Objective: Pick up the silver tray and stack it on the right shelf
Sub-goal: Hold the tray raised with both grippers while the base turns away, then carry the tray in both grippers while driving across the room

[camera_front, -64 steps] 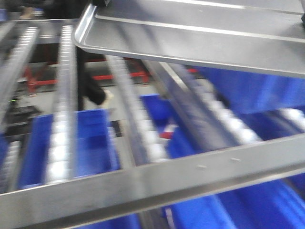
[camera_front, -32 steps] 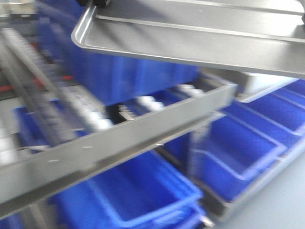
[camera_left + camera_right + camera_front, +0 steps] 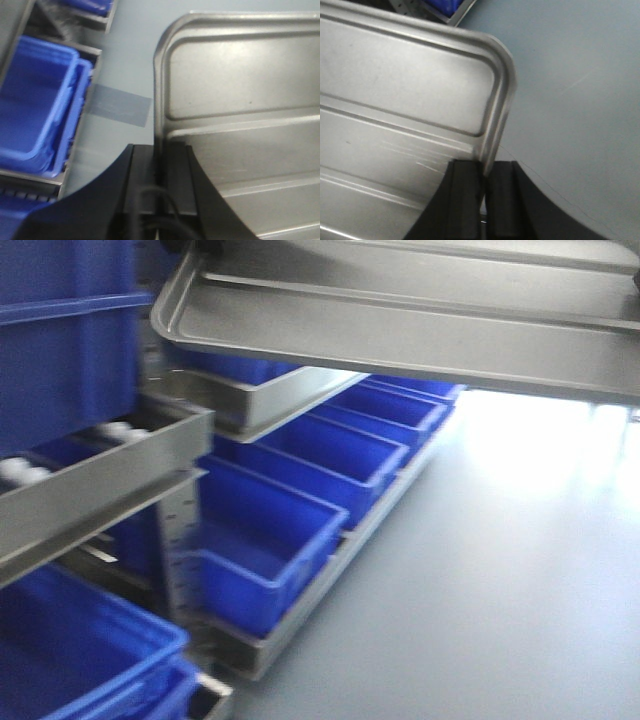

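The step in hand looks like the carry: the silver tray (image 3: 400,330) hangs in the air between both arms, not yet set on any shelf. The left gripper (image 3: 161,155) is clenched on the rim of one short end, a black finger on either side of the raised edge, and the right gripper (image 3: 484,170) pinches the opposite end's rim the same way. Below the tray and to its left runs a steel roller rack (image 3: 90,485) with white rollers behind a broad front bar; the view is soft there and no screws show, so it may or may not be the right shelf. Blue bins (image 3: 290,530) sit lower down beneath the tray, and bare grey floor (image 3: 500,570) lies under its right half. The next move probably calls for carrying the tray on away from the rollers, both ends held up together. The tray itself is shiny metal, with rounded corners, a shallow rim and long raised ridges across its floor.
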